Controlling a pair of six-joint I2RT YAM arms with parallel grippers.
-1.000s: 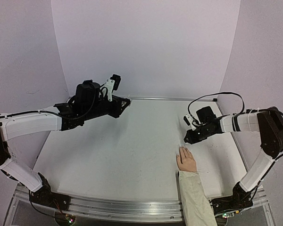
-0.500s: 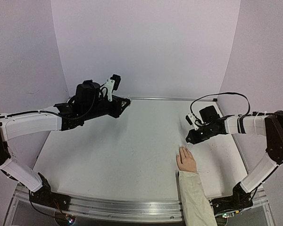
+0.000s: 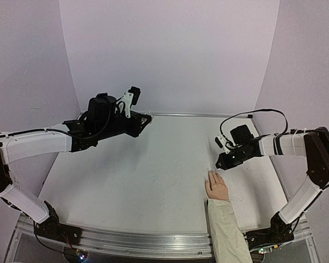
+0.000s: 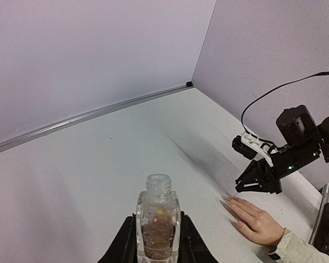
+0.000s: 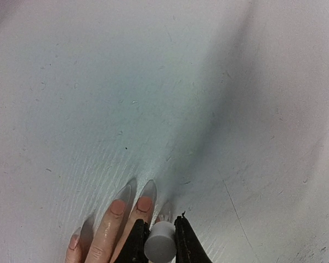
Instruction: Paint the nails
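Note:
A pale hand [image 3: 216, 187] with a cream sleeve [image 3: 226, 233] lies flat on the white table at the front right. Its nails [image 5: 144, 204] look pinkish at the fingertips. My right gripper [image 3: 220, 164] is shut on a white cap [image 5: 160, 241] and hovers just beyond the fingertips; in the right wrist view [image 5: 160, 234] the cap hides what is below it. My left gripper [image 4: 158, 244], just left of the middle in the top view [image 3: 146, 119], is shut on an open clear bottle [image 4: 158, 218] of glittery brownish polish, held upright. The hand [image 4: 259, 220] also shows in the left wrist view.
Lilac walls close the table at the back and both sides. A metal rail [image 3: 153, 241] runs along the near edge. The right arm's black cable [image 3: 252, 114] loops above its wrist.
The right arm's elbow and wrist have shifted slightly, with the gripper staying at the fingertips. The left arm and bottle have not moved.

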